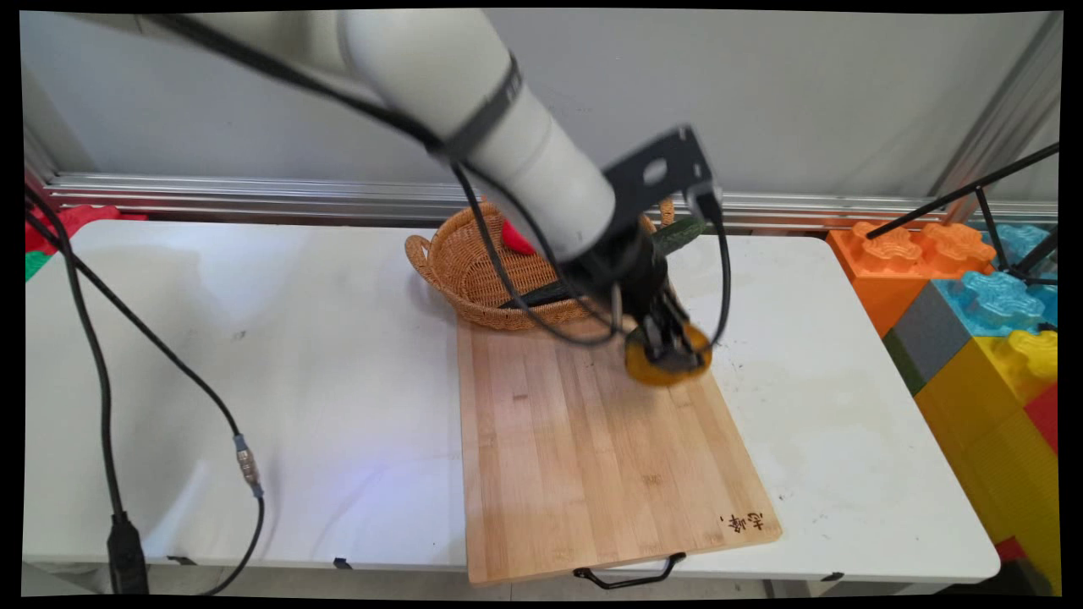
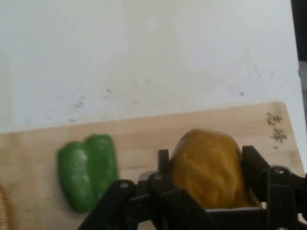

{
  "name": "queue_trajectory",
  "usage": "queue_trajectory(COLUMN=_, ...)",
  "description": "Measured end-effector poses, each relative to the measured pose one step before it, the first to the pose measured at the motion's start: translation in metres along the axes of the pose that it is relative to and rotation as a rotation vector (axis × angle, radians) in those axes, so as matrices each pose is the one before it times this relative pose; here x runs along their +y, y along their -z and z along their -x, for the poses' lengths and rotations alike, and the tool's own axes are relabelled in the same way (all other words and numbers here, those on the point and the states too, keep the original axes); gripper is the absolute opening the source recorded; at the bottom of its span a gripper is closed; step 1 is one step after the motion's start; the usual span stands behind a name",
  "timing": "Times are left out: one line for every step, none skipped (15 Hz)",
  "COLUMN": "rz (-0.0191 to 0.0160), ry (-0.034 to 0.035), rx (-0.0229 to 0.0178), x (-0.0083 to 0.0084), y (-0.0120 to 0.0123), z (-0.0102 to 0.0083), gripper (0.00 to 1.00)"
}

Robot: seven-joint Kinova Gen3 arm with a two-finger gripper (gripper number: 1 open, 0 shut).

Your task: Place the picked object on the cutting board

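The gripper (image 1: 668, 351) has its fingers (image 2: 164, 165) closed around a yellow-orange vegetable (image 2: 208, 170) at the cutting board's (image 1: 584, 448) one-o'clock corner. A green pepper (image 2: 88, 170) lies just beside it, the wicker basket (image 1: 474, 271) at eleven o'clock. The rounded vegetable could slip and roll onto the white surface (image 1: 254, 355).

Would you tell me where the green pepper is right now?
In the hand view, the green pepper lies on the cutting board, left of the orange vegetable between the gripper's fingers.
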Motion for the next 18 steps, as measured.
queue_trajectory(rz=0.00692, ry=-0.0022, rx=-0.01298, x=0.00574, y=-0.01, z=0.00498, gripper=0.0)
queue_trajectory(rz=0.00488, ry=-0.00163, rx=-0.01648, x=0.0048, y=-0.01146, z=0.00644, gripper=0.0)
queue_trajectory(rz=0.00123, ry=-0.00268, rx=-0.01537, x=0.00261, y=-0.00947, z=0.00608, gripper=0.0)
queue_trajectory(rz=0.0002, ry=-0.00109, rx=-0.01053, x=0.00131, y=-0.00619, z=0.0041, gripper=0.0)
queue_trajectory(rz=-0.0028, ry=-0.00307, rx=-0.01691, x=0.00099, y=-0.00984, z=0.00696, gripper=0.0)
queue_trajectory(rz=-0.00366, ry=-0.00199, rx=-0.01103, x=-0.00026, y=-0.00693, z=0.00504, gripper=0.0)
queue_trajectory(rz=-0.00282, ry=-0.00129, rx=-0.00769, x=-0.00047, y=-0.00543, z=0.00379, gripper=0.0)
queue_trajectory(rz=-0.00324, ry=-0.00166, rx=-0.01003, x=-0.00053, y=-0.00776, z=0.00531, gripper=0.0)
queue_trajectory(rz=-0.00145, ry=-0.00108, rx=-0.00605, x=-0.00025, y=-0.00505, z=0.00324, gripper=0.0)
queue_trajectory(rz=-0.0016, ry=-0.00134, rx=-0.00869, x=-0.00038, y=-0.00816, z=0.00499, gripper=0.0)
queue_trajectory(rz=-0.00075, ry=-0.00061, rx=-0.00448, x=-0.00012, y=-0.0043, z=0.00266, gripper=0.0)
queue_trajectory(rz=-0.00097, ry=-0.00115, rx=-0.00571, x=-0.00023, y=-0.00608, z=0.00343, gripper=0.0)
queue_trajectory(rz=-0.00146, ry=-0.00224, rx=-0.00456, x=-0.00056, y=-0.00612, z=0.00285, gripper=0.0)
queue_trajectory(rz=-0.00201, ry=-0.00148, rx=-0.0033, x=-0.00057, y=-0.00479, z=0.00256, gripper=0.0)
queue_trajectory(rz=-0.00113, ry=-0.00121, rx=-0.00184, x=-0.00048, y=-0.00321, z=0.00142, gripper=0.0)
queue_trajectory(rz=-0.00079, ry=-0.00095, rx=-0.00036, x=-0.00052, y=-0.00252, z=0.00078, gripper=1.0)
queue_trajectory(rz=-0.00099, ry=0.0006, rx=0.0012, x=-0.00057, y=-0.00063, z=-0.00025, gripper=1.0)
queue_trajectory(rz=-0.00112, ry=0.0029, rx=0.00069, x=-0.0009, y=0.00066, z=-0.00091, gripper=1.0)
